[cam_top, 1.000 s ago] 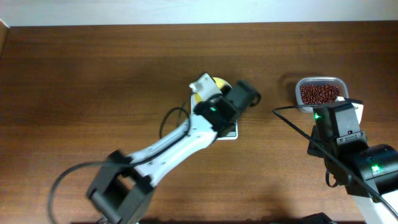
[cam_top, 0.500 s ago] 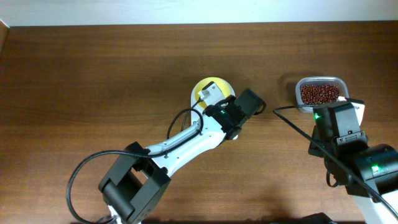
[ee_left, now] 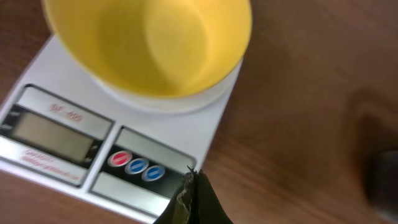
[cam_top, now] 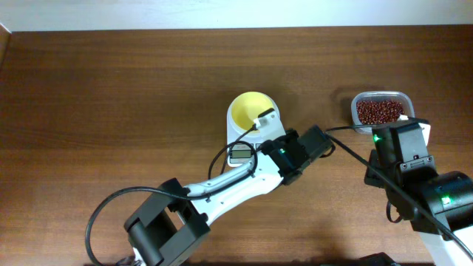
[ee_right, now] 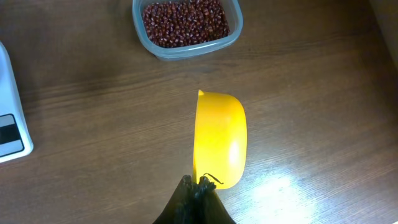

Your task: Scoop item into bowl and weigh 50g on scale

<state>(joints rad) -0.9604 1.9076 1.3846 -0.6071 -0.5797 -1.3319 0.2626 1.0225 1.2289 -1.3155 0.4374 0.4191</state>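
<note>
The pale yellow bowl (cam_top: 248, 111) stands empty on the white scale (cam_top: 238, 140), also in the left wrist view: bowl (ee_left: 149, 43), scale (ee_left: 186, 127). My left gripper (ee_left: 193, 182) is shut and empty, its tip over the scale's corner beside the red and blue buttons; overhead, its wrist (cam_top: 290, 151) hides the fingers. The red-brown beans (cam_top: 378, 111) (ee_right: 185, 21) fill a clear container (ee_right: 231, 38). My right gripper (ee_right: 199, 184) is shut on a yellow scoop (ee_right: 219, 140), held on edge over the table, short of the container.
The right arm's body (cam_top: 403, 151) sits just in front of the container in the overhead view. The scale's corner (ee_right: 9, 118) shows at the left edge of the right wrist view. Bare wooden table (cam_top: 111, 96) lies to the left.
My left arm has swung right and toward the front, off the bowl, uncovering the bowl and the scale's display. The right arm has not moved.
</note>
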